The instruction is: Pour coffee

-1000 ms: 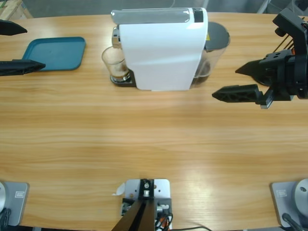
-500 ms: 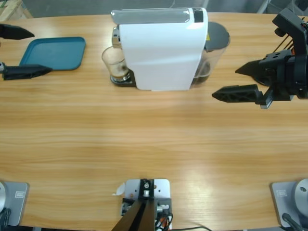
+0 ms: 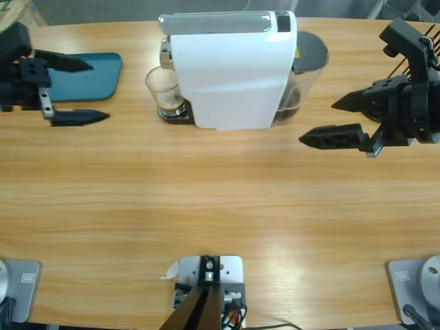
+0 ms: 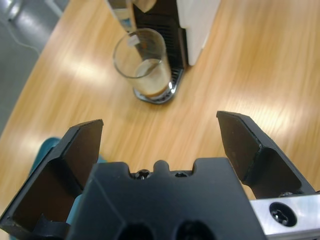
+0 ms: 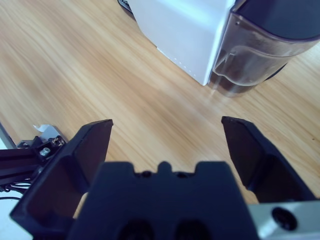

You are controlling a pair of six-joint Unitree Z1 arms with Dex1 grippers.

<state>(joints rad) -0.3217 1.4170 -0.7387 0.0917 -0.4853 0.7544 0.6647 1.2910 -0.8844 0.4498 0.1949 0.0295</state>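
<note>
Coffee [image 4: 151, 80] sits foamy and tan in a clear round tumbler [image 3: 163, 91] under the boxy white machine [image 3: 230, 72], both matte black grippers, left [image 3: 81, 91] and right [image 3: 328, 119], gaping wide over grainy wood table [image 3: 220, 199]

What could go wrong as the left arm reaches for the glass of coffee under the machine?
1. The glass stands close against the coffee machine, so one of the left gripper's open jaws may hit the machine.
2. The glass is open-topped; a nudge could tip it and spill the coffee.
</note>
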